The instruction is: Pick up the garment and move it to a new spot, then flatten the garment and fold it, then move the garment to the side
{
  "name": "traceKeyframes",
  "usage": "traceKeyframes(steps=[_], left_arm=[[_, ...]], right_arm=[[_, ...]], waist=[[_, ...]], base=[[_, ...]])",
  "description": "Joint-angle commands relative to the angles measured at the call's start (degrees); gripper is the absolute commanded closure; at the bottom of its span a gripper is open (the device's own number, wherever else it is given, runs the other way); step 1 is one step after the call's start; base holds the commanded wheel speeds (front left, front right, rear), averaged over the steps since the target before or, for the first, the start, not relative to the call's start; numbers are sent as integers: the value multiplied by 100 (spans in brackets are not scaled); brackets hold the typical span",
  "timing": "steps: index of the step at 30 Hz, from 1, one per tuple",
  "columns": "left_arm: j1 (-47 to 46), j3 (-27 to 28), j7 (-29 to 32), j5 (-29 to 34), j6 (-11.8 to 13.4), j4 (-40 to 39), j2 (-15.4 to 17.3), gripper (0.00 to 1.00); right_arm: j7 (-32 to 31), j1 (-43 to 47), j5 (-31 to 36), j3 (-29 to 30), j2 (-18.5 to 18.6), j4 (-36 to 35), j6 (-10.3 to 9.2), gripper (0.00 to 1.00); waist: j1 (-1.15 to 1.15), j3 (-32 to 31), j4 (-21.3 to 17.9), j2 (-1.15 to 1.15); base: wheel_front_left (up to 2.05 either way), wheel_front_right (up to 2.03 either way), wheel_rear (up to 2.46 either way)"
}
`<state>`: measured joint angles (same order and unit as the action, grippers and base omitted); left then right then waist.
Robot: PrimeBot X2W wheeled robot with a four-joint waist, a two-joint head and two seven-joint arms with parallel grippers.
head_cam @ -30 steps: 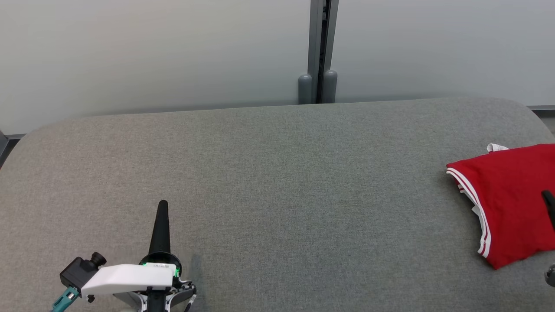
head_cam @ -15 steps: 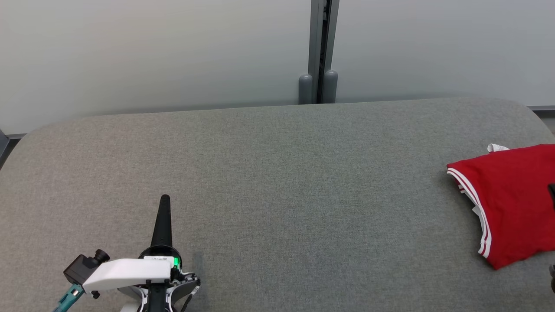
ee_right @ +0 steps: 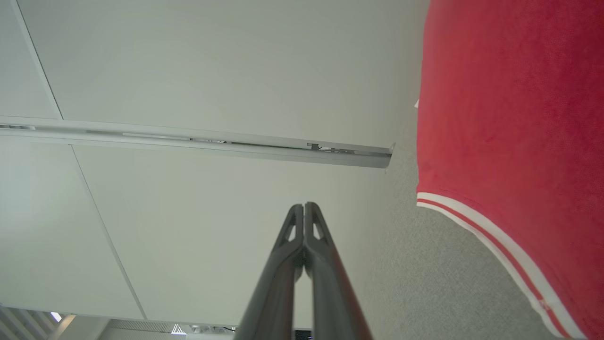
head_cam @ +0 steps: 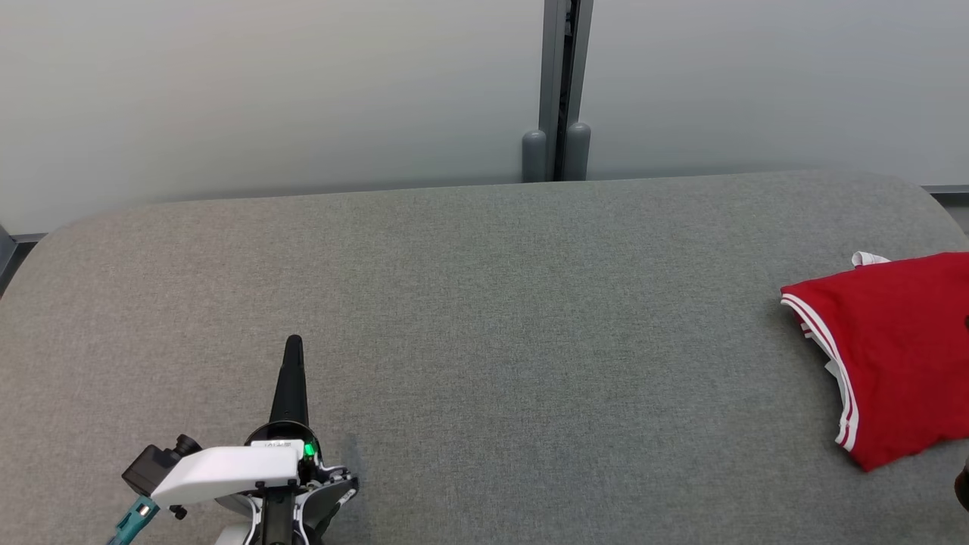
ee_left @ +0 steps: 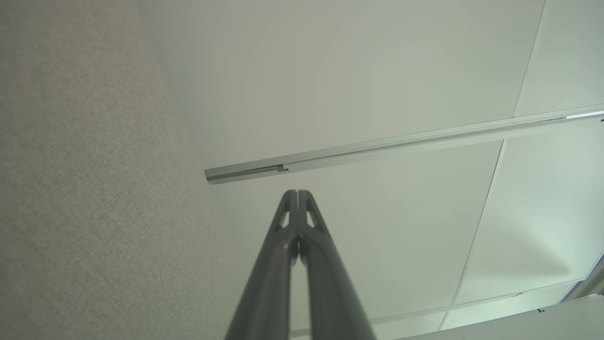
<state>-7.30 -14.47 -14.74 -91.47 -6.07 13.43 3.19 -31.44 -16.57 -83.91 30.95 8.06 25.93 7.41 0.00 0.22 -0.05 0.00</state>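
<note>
The garment [head_cam: 889,348], red with red-white striped trim and a bit of white sleeve, lies folded at the right edge of the grey table [head_cam: 484,318], cut off by the head view's border. In the right wrist view the garment [ee_right: 509,132] lies to the right of my right gripper [ee_right: 304,206], which is shut, empty and apart from the cloth. My left gripper [head_cam: 293,343] is shut near the table's front left, far from the garment, its fingers pointing toward the wall. The left wrist view shows my left gripper [ee_left: 297,192] with its tips pressed together and nothing held.
A pale wall [head_cam: 265,98] with a grey vertical post [head_cam: 556,91] stands right behind the table's far edge. The table's corners are rounded. Bare grey cloth surface stretches between the left gripper and the garment.
My left arm has moved slightly right and forward. The dark tip of the right gripper that lay over the garment's right side has withdrawn past the frame edge. The garment has not moved.
</note>
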Motion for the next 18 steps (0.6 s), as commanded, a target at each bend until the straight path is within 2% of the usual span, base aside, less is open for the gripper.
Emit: traceKeyframes(steps=[1, 10, 18], left_arm=[[-79, -6, -20, -69, -52, 9, 22, 100], [-169, -31, -35, -385, -102, 70, -33, 100], [-172, -30, -32, -372, -106, 72, -34, 100]], right_arm=[[-51, -89, -108, 38, 58, 30, 14, 100], [-175, -178, -423, 145, 69, 187, 14, 100], [-175, -160, -440, 129, 75, 180, 14, 100]], waist=[[0, 0, 1, 0], [0, -1, 6, 0], [0, -2, 6, 0]], base=[[0, 0, 0], [0, 0, 0], [0, 0, 0]])
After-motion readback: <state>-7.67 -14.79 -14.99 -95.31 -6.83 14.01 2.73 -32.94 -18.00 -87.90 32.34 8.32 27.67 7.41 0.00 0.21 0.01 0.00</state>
